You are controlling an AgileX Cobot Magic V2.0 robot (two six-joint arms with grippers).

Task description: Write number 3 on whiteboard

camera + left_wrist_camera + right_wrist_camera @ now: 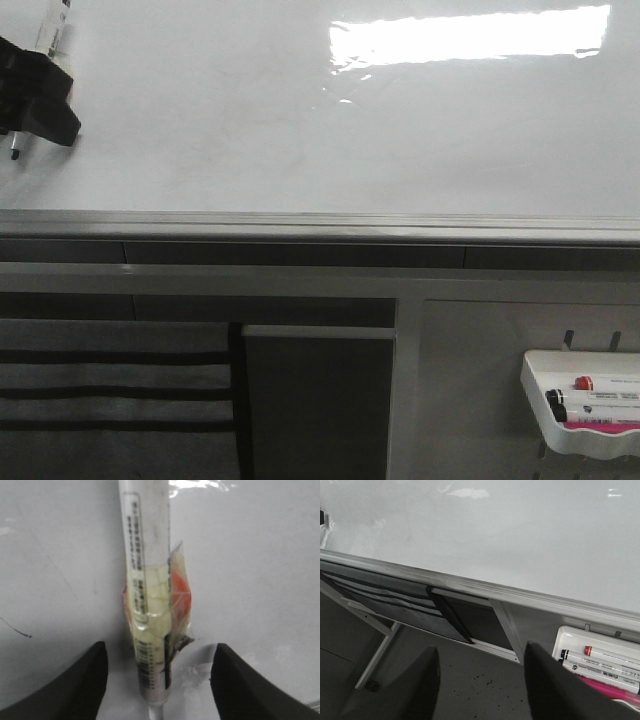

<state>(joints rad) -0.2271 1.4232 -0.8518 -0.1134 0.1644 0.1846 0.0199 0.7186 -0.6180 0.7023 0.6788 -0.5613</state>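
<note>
Holding a white marker (50,35) taped in its gripper, the left gripper (40,100) sits at 10 o'clock in the front view, marker tip near the whiteboard (320,130). A short black stroke (17,629) marks the board. The right gripper (480,680) hangs spread, below the board, beside the marker tray (570,635).
</note>
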